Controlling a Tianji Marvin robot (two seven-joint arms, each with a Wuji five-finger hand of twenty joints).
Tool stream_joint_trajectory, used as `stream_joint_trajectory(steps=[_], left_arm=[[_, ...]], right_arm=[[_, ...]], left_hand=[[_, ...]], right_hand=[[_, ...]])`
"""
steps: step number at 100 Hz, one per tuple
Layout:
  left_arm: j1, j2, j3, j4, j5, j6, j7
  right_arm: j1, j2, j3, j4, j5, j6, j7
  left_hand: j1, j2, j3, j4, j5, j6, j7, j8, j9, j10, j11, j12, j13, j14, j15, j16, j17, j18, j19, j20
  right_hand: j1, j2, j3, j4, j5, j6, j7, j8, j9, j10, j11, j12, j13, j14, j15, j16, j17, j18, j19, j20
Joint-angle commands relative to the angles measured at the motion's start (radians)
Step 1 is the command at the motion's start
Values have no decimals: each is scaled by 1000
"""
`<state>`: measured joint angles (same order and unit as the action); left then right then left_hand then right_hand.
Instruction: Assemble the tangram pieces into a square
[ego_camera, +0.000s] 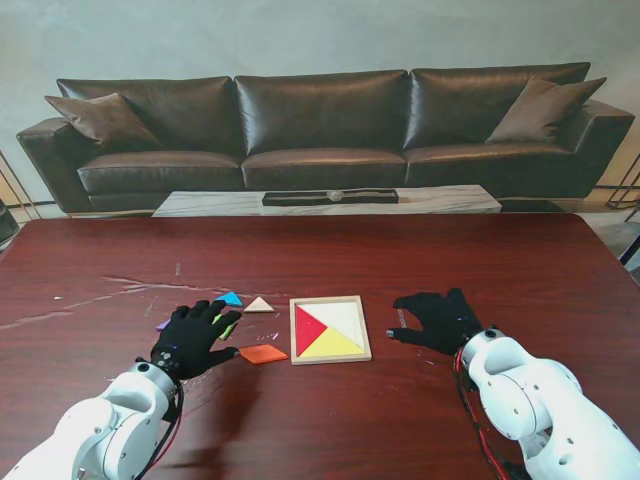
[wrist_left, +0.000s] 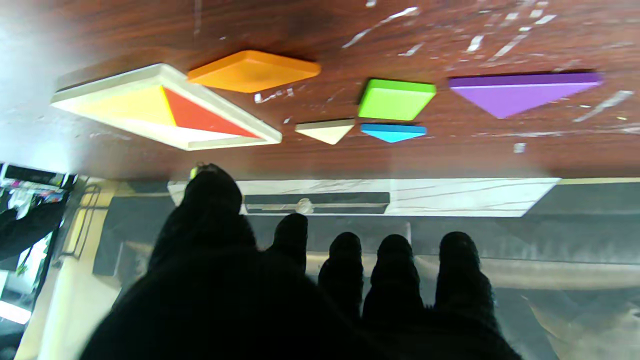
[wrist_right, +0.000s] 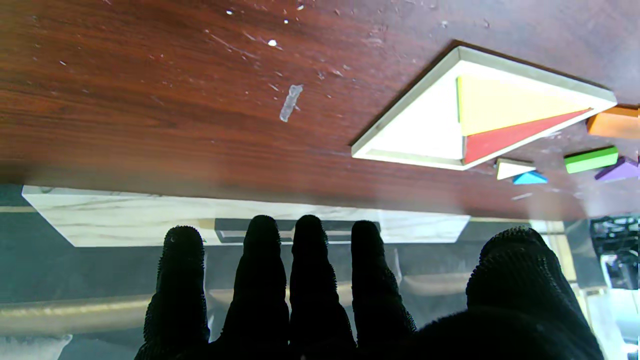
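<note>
The dark, scuffed wood-grain counter (ego_camera: 320, 260) carries one pale wooden square tray (ego_camera: 330, 356) at the middle, holding a flat red triangle (ego_camera: 306, 325) and a yellow triangle (ego_camera: 332, 345). Two black-gloved hands hover palm down: the left hand (ego_camera: 192, 338) left of the tray, the right hand (ego_camera: 437, 320) to its right, each with fingers spread and holding nothing. Five loose flat pieces lie left of the tray: an orange parallelogram (ego_camera: 263, 353), purple triangle (wrist_left: 520, 91), green square (wrist_left: 396, 98), cream triangle (ego_camera: 259, 305) and blue triangle (ego_camera: 230, 298).

Bare table (ego_camera: 500, 270) right of tray (ego_camera: 330, 357) (unobstructed)
</note>
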<state>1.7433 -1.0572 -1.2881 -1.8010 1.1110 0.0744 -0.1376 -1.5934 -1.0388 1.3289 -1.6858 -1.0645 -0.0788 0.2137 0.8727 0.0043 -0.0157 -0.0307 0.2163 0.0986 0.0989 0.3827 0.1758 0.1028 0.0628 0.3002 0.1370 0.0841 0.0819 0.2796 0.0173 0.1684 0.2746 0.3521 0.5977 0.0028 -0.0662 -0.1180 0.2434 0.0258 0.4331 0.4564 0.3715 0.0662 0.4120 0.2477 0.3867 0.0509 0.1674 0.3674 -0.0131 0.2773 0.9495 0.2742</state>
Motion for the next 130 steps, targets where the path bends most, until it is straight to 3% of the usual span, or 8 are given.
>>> stream_joint_trajectory(steps=[1,19,50,53,65,68,96,130], left_arm=[[7,10,-18,-10,3,9,-4],[-6,13,-59,14,24,2,-25],[-115,34,-63,109,40,-47,-162],[-126,36,-63,117,49,-52,-175],[-171,42,-57,154,55,-60,-212],[-182,43,-54,165,53,-62,-216],[-291,54,5,290,6,-72,-262],[-367,59,59,412,-51,-62,-255]], right_arm=[[-20,8,3,-3,-5,-7,-11],[-45,10,25,0,-13,-52,-25],[-89,9,61,1,-25,-85,-57],[-93,9,65,1,-26,-86,-58],[-108,9,76,1,-29,-89,-64],[-111,9,77,1,-29,-88,-67],[-131,8,89,8,-27,-97,-84],[-132,7,94,18,-15,-120,-96]], left_hand=[[25,-12,1,29,-10,11,-15,0,-21,15,7,5,-12,-5,-6,6,-5,7,-4,18],[52,-70,16,38,-14,-13,-13,-1,-38,19,6,7,-23,13,-4,7,-5,14,-1,15],[118,-152,69,61,-49,-23,-10,-6,-67,30,-24,0,-53,43,6,6,-6,29,18,1],[86,-176,144,64,-62,-22,-1,-20,-68,37,-36,5,-56,46,16,-5,-10,32,50,-38],[99,-188,170,62,-80,-24,-8,-25,-75,47,-49,-3,-69,53,18,-5,-14,34,56,-43],[84,-200,221,42,-81,-28,-23,-36,-75,48,-47,-25,-70,53,24,-8,-17,36,75,-57],[82,-214,263,35,-90,-22,-79,-54,-74,69,-58,-44,-70,76,39,-8,-14,36,94,-63],[44,-222,272,27,-83,-7,-89,-44,-75,93,-45,-21,-57,90,55,-8,-6,32,115,-71]], right_hand=[[-35,-5,6,25,-45,-28,-12,-6,-39,-10,-13,-10,-30,-15,-12,-15,-19,-7,-20,-28],[-34,-17,9,26,-44,-37,-9,-4,-38,-21,-19,-13,-35,-18,-12,-19,-22,-8,-33,-42],[-32,-10,14,27,-31,-41,7,-2,-12,-21,-23,-16,-23,-17,-9,-21,-15,-2,-37,-55],[-31,-9,15,27,-30,-43,8,-2,-9,-21,-23,-16,-22,-16,-9,-21,-14,0,-38,-56],[-31,-7,15,27,-26,-44,13,-2,-2,-19,-23,-16,-18,-17,-8,-21,-11,4,-38,-59],[-30,-6,15,27,-25,-43,13,-2,1,-20,-22,-15,-17,-17,-8,-21,-9,5,-37,-60],[-28,-6,14,27,-19,-42,20,-3,12,-16,-20,-13,2,-8,3,-18,-3,13,-35,-65],[-28,-9,13,27,-16,-44,25,-5,15,-18,-21,-12,4,-6,6,-18,-4,16,-35,-69]])
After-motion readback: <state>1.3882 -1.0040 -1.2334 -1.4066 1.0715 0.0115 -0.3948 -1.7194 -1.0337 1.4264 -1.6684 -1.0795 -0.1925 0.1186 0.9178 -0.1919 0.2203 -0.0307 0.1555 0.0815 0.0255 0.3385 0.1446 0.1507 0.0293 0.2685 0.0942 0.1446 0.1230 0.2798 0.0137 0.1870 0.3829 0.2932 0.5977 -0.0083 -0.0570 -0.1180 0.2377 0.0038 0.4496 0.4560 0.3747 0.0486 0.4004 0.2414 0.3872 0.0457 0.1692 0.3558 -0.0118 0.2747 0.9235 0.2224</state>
